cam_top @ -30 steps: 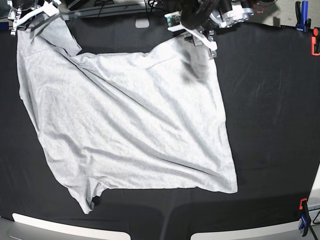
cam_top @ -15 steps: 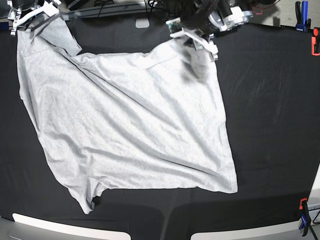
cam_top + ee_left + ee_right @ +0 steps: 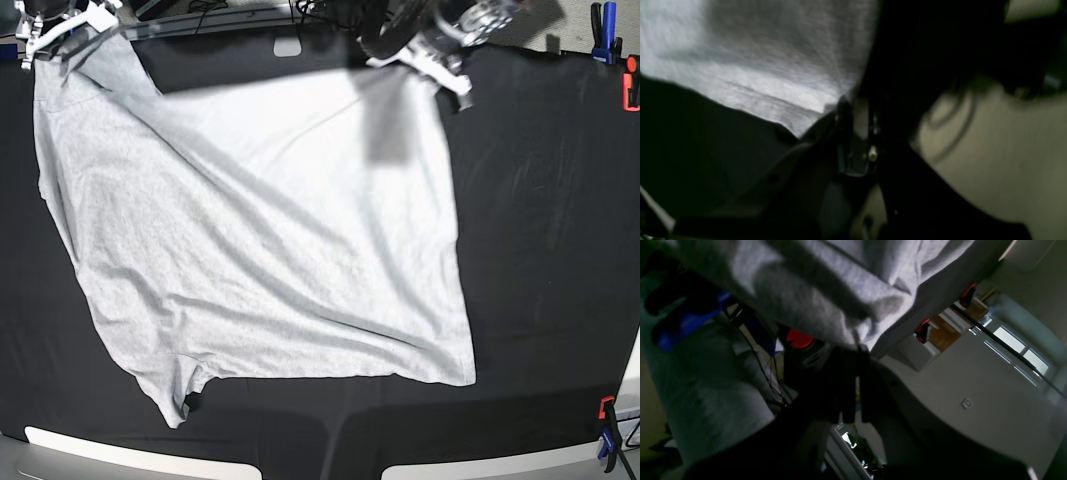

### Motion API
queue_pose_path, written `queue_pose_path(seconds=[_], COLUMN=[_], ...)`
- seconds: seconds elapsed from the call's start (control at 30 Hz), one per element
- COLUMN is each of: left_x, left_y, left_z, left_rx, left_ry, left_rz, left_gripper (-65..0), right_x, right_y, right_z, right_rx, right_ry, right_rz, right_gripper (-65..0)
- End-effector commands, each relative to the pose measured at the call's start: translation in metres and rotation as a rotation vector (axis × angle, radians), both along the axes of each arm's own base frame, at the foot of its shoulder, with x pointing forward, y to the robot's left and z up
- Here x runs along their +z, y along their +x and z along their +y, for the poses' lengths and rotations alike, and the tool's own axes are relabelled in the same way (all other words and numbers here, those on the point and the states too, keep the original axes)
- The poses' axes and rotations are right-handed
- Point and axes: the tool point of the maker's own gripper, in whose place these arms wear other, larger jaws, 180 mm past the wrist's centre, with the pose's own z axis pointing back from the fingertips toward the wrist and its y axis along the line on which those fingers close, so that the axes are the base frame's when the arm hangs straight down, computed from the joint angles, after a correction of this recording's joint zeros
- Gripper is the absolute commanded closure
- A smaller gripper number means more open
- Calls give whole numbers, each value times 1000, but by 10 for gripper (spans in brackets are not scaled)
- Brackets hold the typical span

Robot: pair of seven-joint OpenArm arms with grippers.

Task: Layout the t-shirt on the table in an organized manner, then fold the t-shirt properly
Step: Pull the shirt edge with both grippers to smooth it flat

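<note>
- one t-shirt (image 3: 270, 230), pale grey, spread across the middle and left of the black table (image 3: 540, 220), plain side up, no lettering visible.
- lying skewed: far edge stretched between the two far corners, a sleeve (image 3: 170, 390) poking out at the near left, long diagonal creases across the body.
- likely light, soft and limp; bound to sag, drag and wrinkle when pulled, so best taken by corners, hems or seams rather than mid-panel.
- far-left corner pinched in the right gripper (image 3: 55, 35), pressed together on the cloth; wrist view shows fabric (image 3: 826, 296) bunched right at the closed tips (image 3: 857, 350).
- far-right corner at the left gripper (image 3: 440, 75), closed, seemingly nipping the shirt's edge (image 3: 820, 113); wrist view too dark and blurred to confirm how much cloth sits between the tips (image 3: 853, 106).
- judged step: tensioning the far edge to flatten the shirt before folding; layout not yet tidy.
- two grippers, one on each far corner.
- clamps at the table's edge: one blue (image 3: 603, 35) and one orange (image 3: 631, 85) at the far right, one more (image 3: 606, 430) at the near right.
</note>
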Motion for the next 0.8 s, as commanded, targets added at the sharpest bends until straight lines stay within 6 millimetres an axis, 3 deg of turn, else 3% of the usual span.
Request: queue_pose_path(seconds=[0.0, 0.13, 0.37, 0.63, 0.77], left_x=[12, 27, 29, 58, 68], left_y=[3, 1, 5, 49, 56], left_z=[-6, -12, -7, 48, 60], left_rx=[7, 2, 28, 241, 282], left_ry=[-40, -80, -64, 153, 207], left_rz=[-27, -43, -70, -368, -440], left_gripper=[0, 0, 0, 0, 0], right_x=[6, 13, 28, 38, 42], right_y=[-1, -9, -13, 3, 12], right_z=[0, 4, 0, -7, 7], right_rx=[23, 72, 83, 59, 67], right_ry=[-20, -33, -82, -91, -36], right_rz=[-7, -28, -85, -164, -193], right_gripper=[0, 0, 0, 0, 0])
